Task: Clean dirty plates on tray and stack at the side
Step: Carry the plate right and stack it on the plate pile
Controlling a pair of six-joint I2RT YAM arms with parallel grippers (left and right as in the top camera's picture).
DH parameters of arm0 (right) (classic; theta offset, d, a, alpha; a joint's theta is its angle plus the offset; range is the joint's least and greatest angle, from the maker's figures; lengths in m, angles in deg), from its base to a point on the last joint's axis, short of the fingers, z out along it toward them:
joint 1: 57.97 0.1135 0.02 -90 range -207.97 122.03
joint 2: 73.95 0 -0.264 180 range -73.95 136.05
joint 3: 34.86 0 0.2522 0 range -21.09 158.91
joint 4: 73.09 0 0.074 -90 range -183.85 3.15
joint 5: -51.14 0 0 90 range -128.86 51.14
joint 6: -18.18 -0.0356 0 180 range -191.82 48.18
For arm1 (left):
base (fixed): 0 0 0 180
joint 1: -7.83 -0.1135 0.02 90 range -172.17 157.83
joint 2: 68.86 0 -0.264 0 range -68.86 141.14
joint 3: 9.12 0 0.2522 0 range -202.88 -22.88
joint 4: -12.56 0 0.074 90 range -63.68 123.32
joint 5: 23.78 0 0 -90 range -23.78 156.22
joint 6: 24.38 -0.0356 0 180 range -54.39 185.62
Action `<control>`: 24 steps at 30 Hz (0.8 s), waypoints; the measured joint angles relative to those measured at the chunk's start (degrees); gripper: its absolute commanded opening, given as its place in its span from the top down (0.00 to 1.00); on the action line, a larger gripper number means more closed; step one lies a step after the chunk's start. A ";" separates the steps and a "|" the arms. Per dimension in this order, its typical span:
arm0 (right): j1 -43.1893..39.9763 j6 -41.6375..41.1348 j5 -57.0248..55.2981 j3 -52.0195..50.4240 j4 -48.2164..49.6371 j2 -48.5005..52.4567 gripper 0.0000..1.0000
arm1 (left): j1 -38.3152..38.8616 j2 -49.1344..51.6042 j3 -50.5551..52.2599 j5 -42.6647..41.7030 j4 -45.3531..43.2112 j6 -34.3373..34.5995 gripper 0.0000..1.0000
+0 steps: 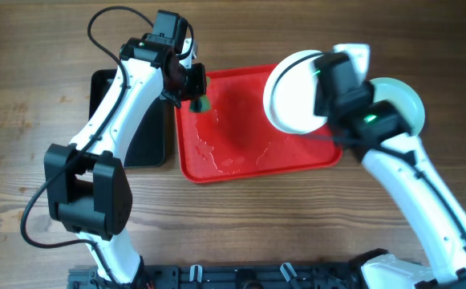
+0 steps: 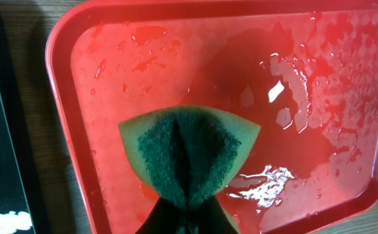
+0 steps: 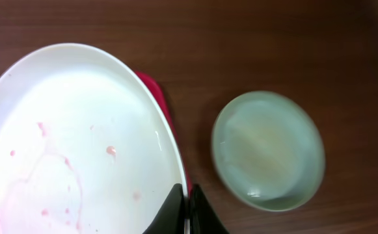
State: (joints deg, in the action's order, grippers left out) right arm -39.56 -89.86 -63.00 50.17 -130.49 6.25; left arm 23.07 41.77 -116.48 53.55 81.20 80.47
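Green and folded in two, the sponge (image 2: 189,156) is pinched in the closed left hand (image 2: 189,214) over the red tray (image 2: 64,130) close to its left rim. The tray's wet floor lies open from there to the far rim and right corner, and the black tray (image 1: 104,88) sits just outside the left edge. The right hand (image 3: 187,209) is clamped on the rim of the white plate (image 3: 71,130), smeared pink, held over the tray's right edge. Past that edge a pale mint-green plate (image 3: 268,149) lies on the wooden surface (image 3: 273,39), apart from both, with bare wood around it.
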 measured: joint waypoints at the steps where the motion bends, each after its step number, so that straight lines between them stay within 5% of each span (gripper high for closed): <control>1: -2.47 -0.09 3.30 0.00 0.31 0.11 0.96 | 0.00 0.00 0.00 0.00 -0.02 0.00 0.96; 8: -22.91 -0.39 24.04 0.00 0.31 0.17 0.96 | 0.00 0.00 0.00 0.00 -0.02 0.00 0.96; 14: -36.35 -0.79 27.56 0.00 0.24 2.21 0.96 | 0.00 0.00 0.00 0.00 -0.02 0.00 0.96; 24: -45.55 -3.56 28.15 0.00 3.21 17.97 0.96 | 0.00 0.00 0.00 0.00 0.00 0.00 0.96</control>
State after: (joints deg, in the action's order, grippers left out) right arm -85.11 -93.42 -34.84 50.17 -127.27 24.22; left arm 23.07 41.77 -116.48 53.55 81.20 80.47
